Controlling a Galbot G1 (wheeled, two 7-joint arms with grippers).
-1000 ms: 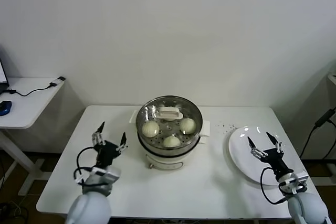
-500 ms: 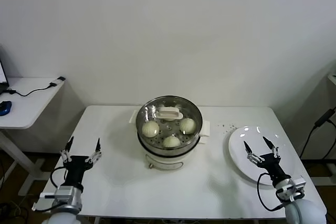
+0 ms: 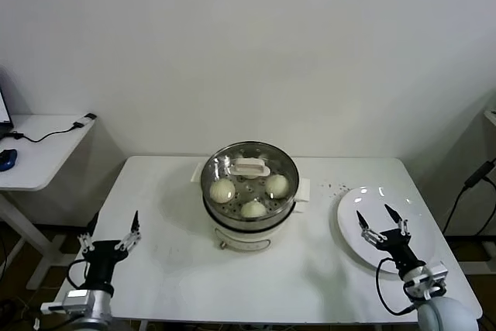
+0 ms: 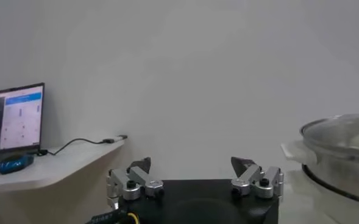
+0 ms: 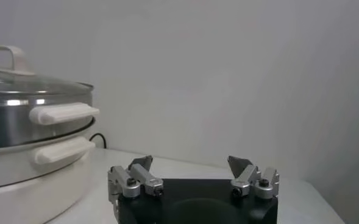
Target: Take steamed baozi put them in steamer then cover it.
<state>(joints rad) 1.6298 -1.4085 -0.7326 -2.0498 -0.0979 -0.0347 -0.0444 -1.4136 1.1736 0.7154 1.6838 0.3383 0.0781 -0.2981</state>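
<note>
Starting at the lower left of the head view, the left gripper point(image 3: 109, 232) is seen spread wide and empty at the table point(image 3: 178, 269) edge. At centre, three steamed baozi point(image 3: 222, 190) are seen inside the steamer point(image 3: 249, 211), beneath the cover point(image 3: 249, 170). At lower right, the right gripper point(image 3: 380, 222) is held wide open, empty, over a white plate point(image 3: 353, 230).

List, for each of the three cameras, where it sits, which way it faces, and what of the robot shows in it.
Head view: high on the robot, looking forward and down at the white table; left gripper and right gripper both show, open.
Left wrist view: low, facing the wall and side desk; its own open fingers.
Right wrist view: low, facing the wall; its own open fingers.
All three share the covered steamer.
</note>
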